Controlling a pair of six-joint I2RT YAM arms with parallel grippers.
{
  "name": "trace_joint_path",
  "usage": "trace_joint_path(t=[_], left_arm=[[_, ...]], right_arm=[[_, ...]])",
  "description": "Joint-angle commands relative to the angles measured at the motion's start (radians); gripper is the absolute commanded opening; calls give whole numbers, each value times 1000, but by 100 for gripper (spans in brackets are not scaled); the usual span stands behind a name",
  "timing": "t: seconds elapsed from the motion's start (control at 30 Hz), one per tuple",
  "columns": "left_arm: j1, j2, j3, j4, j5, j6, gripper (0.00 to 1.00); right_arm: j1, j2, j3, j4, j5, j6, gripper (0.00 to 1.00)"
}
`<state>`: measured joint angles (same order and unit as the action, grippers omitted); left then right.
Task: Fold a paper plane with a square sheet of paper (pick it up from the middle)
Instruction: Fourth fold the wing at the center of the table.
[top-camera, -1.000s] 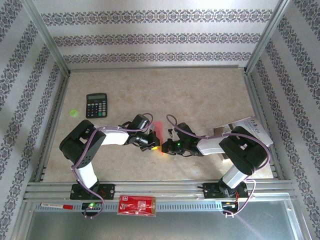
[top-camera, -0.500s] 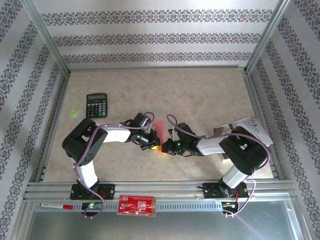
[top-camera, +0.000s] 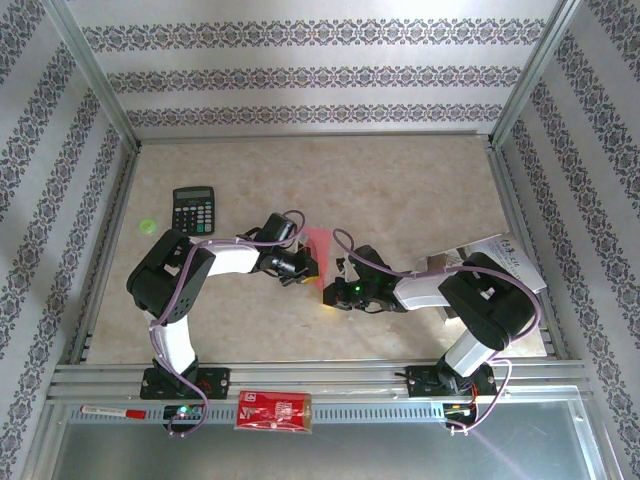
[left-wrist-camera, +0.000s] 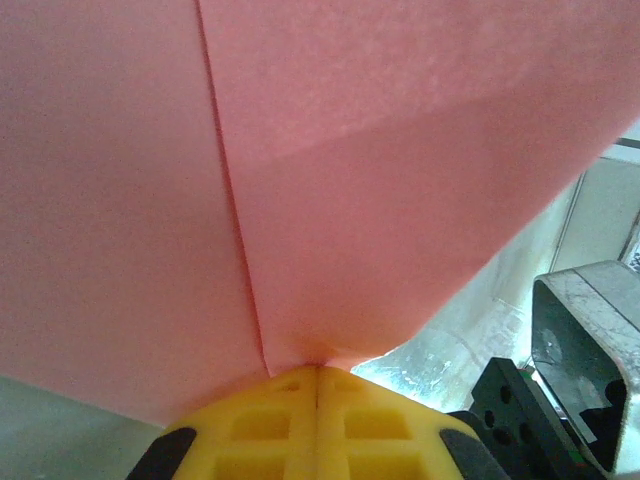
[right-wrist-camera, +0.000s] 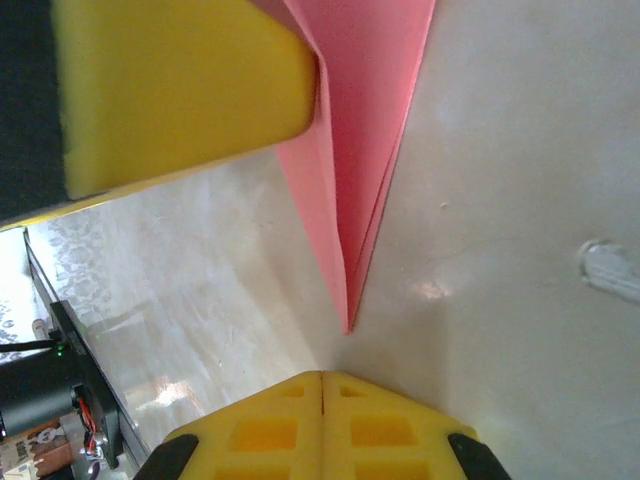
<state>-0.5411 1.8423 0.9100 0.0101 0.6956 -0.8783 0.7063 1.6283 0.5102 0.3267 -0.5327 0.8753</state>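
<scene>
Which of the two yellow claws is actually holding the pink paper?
The left fingers, pinched shut on the folded pink paper; the right fingers are shut empty, just short of its pointed tip.

From above, the left gripper (top-camera: 302, 266) covers one side of the paper plane (top-camera: 321, 250). The plane's near tip is hard to make out beside the right gripper (top-camera: 335, 297). From the left wrist, the pink paper runs off the top and both sides. The right arm (top-camera: 470, 300) hides part of the white leaflet (top-camera: 507, 254). The keys on the calculator (top-camera: 193, 211) are too small to read.
</scene>
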Motion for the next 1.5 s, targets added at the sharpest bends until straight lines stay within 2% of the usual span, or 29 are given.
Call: trace_joint_path(t=[0.0,0.2,0.6,0.8,1.07,1.47], left_arm=[[6,16,-15,-11,-14,16,0],[-16,12,-68,43,-21,-27,0],[-17,-10,-31,29,-10,-32,0],[-17,-15,12,-19,-10,-6,1],[-17,2,24,-28,-4,3,1],[-16,3,42,-49,0,18,2]], right_arm=[[-7,-14,-56,-217,25,-61,0],[-21,-139,2,-180,6,-85,0],[-29,-68,54,-77,43,-59,0],[-30,-35,65,-21,-2,-49,0],[-39,14,120,-28,-2,-64,0],[-99,80,111,-37,-7,-95,0]])
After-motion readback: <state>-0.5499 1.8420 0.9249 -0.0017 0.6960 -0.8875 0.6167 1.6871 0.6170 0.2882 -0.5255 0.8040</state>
